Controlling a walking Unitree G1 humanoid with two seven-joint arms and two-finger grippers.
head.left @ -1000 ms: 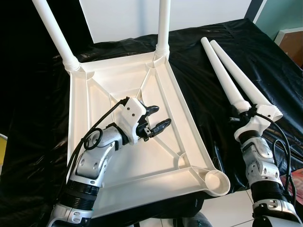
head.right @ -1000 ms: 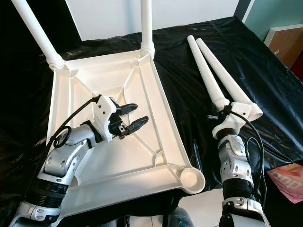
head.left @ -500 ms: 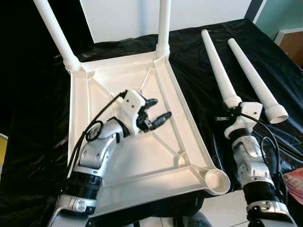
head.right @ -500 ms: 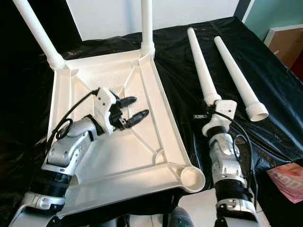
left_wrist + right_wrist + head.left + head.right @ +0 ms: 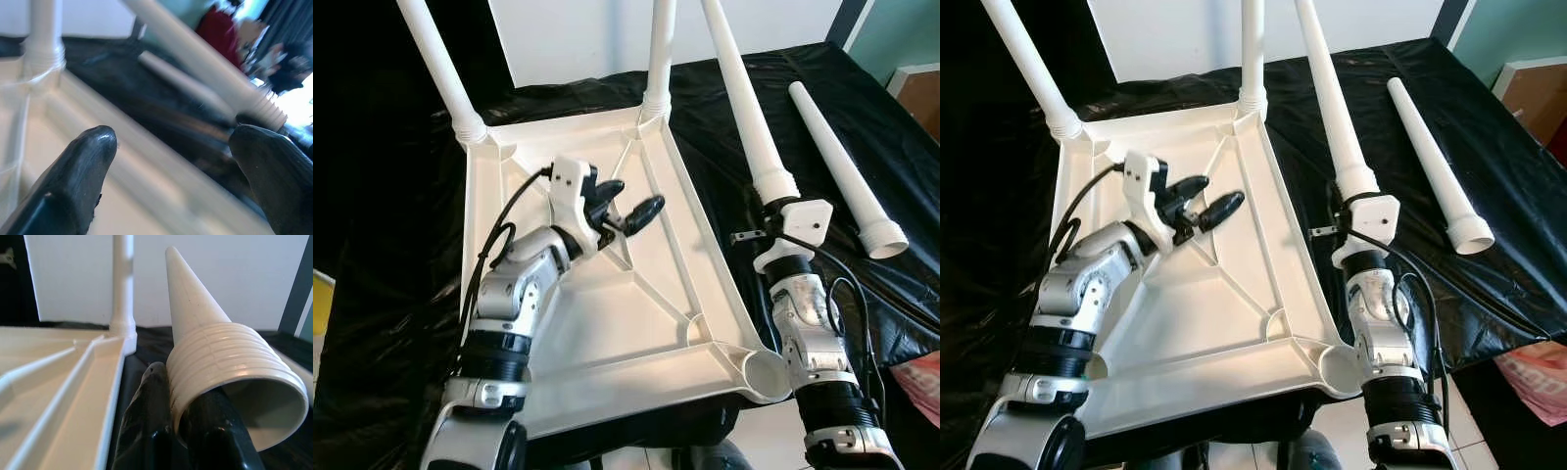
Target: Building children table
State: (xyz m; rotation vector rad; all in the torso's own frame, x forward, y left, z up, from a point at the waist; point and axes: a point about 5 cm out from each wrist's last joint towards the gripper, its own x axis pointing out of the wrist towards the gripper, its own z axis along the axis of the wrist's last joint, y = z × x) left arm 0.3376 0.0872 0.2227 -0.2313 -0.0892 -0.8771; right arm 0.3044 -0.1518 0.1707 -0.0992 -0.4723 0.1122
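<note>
The white children's table top (image 5: 607, 323) lies upside down on black cloth, with two white legs (image 5: 440, 69) (image 5: 659, 49) standing in its far corners. Its near right corner socket (image 5: 766, 372) is empty. My right gripper (image 5: 178, 396) is shut on the threaded end of a third leg (image 5: 739, 98), one finger outside the rim and one inside. That leg is off the cloth and slants up and away beside the table's right edge. A fourth leg (image 5: 842, 166) lies loose on the cloth to the right. My left gripper (image 5: 634, 196) hovers open over the table's ribbed underside, holding nothing.
Black cloth (image 5: 391, 245) covers the work surface and hangs over its front edge. A white board (image 5: 587, 39) stands behind the table. A wooden box (image 5: 920, 88) sits at the far right and a pink packet (image 5: 920, 377) at the near right.
My right gripper has lifted one leg off the cloth and swung it left toward the table's edge, tilting it up. The other leg stays on the cloth. My left gripper moved toward the far side.
</note>
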